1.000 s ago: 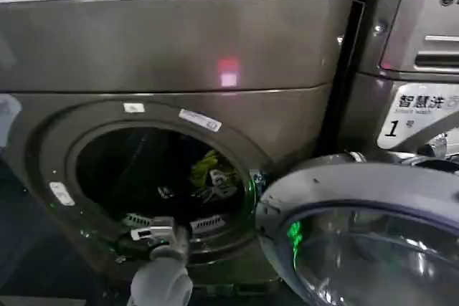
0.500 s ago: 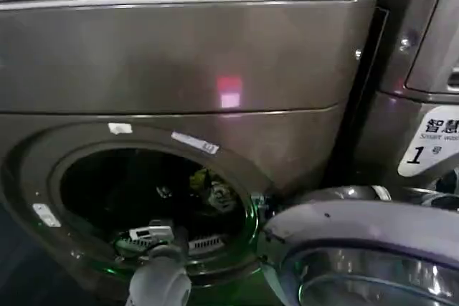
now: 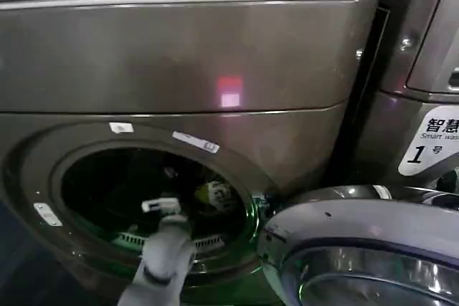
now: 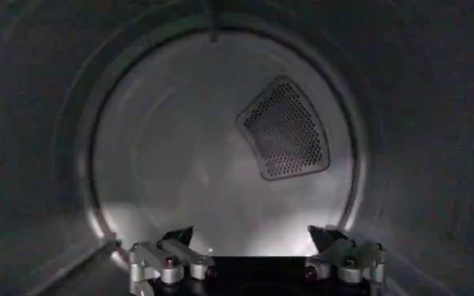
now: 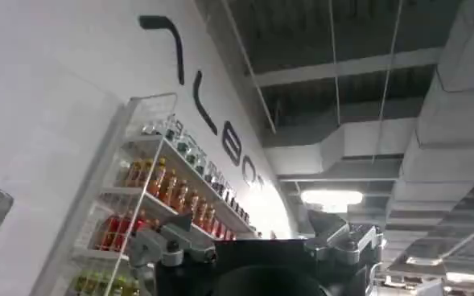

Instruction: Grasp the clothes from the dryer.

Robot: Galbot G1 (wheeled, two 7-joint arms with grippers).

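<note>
**Head view: left arm is in the drum, clothes off at 3 o'clock**

Left gripper (image 3: 162,206) is inside the dryer (image 3: 179,55) mouth, jaws spread and empty. The clothes (image 3: 214,193) sit just to its 3 o'clock. I'd swing right, then close. Right gripper (image 5: 257,241) is parked, jaws apart, aimed at the ceiling.

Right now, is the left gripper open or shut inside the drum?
Open. In the left wrist view the left gripper has its fingers spread wide with nothing between them, facing the dryer drum's back wall.
</note>
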